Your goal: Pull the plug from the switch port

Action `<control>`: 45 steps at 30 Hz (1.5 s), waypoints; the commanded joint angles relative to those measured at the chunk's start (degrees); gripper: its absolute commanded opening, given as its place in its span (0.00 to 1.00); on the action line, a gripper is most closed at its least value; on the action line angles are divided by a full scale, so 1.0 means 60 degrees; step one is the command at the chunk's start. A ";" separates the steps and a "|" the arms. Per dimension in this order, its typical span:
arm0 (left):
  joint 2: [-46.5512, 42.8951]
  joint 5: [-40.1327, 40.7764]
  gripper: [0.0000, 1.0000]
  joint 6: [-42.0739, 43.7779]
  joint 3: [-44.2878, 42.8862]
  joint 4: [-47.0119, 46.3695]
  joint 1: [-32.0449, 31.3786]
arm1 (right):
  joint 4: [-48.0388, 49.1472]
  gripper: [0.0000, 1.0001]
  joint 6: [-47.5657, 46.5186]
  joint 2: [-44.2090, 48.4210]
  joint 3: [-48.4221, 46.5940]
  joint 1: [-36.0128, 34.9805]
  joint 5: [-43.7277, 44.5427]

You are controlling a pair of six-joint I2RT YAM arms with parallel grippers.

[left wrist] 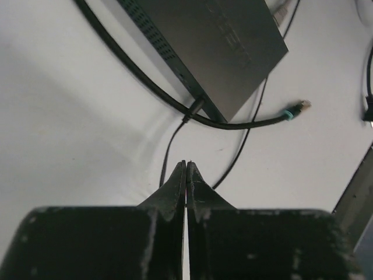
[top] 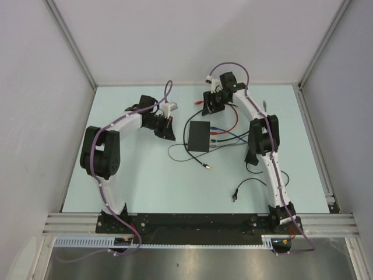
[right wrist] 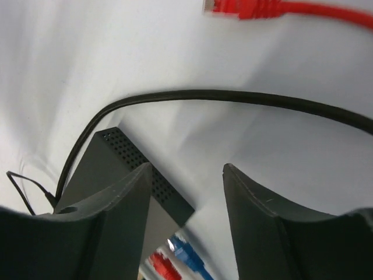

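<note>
While plugs (right wrist: 178,259) sit in the switch (top: 199,136) near the middle of the table (top: 134,186), the released right hand (right wrist: 187,175) must be lowered onto one; the left hand (left wrist: 186,167) is clenched, empty.

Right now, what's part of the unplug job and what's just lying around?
Job: switch; red plug and blue plug at its port edge; right end effector, open; left end effector, shut.
Lying about: loose red plug; black cable with teal-banded plug; second black cable.

White arms (top: 124,123), black grippers (left wrist: 186,166), seemingly purple cables (top: 168,88).
</note>
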State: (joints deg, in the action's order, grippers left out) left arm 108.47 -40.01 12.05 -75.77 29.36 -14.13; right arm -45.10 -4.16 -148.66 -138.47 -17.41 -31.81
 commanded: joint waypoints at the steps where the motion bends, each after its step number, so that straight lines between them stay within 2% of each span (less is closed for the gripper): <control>1: 0.0159 -0.1578 0.00 0.1152 -0.0848 0.0991 -0.0310 | 0.0237 0.53 0.0240 -0.0316 -0.0447 -0.0146 -0.0600; 7: 0.0423 -0.1623 0.00 0.1755 -0.0922 0.1273 -0.0838 | 0.0061 0.35 0.0225 -0.0272 0.0226 -0.0087 -0.1025; 10: 0.0628 -0.1579 0.00 0.1873 -0.0805 0.1127 -0.1160 | -0.0085 0.32 0.0167 -0.0053 0.0796 -0.0072 -0.1128; 17: 0.0951 -0.1506 0.00 0.1683 -0.0425 0.0615 -0.1834 | -0.0144 0.32 0.0415 0.0445 0.2042 0.0045 -0.1509; 21: 0.1068 -0.1110 0.00 0.1141 -0.0233 -0.0103 -0.1995 | -0.0130 0.33 0.0562 0.0460 0.2293 0.0016 -0.1480; 25: 0.1477 -0.0511 0.00 0.1039 -0.0511 -0.0089 -0.2098 | -0.0100 0.35 0.0635 0.0460 0.2395 -0.0087 -0.1407; 34: 0.1537 0.1977 0.00 0.0393 -0.1170 -0.0675 -0.2054 | -0.0027 0.36 0.0840 0.0855 0.3185 -0.0263 -0.1363; 42: 0.1449 0.3078 0.00 -0.0001 -0.1654 -0.0544 -0.1688 | -0.0086 0.36 0.0723 0.1383 0.4020 -0.0277 -0.1055; 45: 0.1201 0.2759 0.00 -0.0163 -0.1669 -0.0238 -0.1527 | -0.0100 0.38 0.0709 0.1675 0.4300 -0.0292 -0.0968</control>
State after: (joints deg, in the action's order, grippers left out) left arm 117.30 -32.10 11.29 -82.37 36.56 -26.92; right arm -35.11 0.51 -140.79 -116.73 -16.99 -36.36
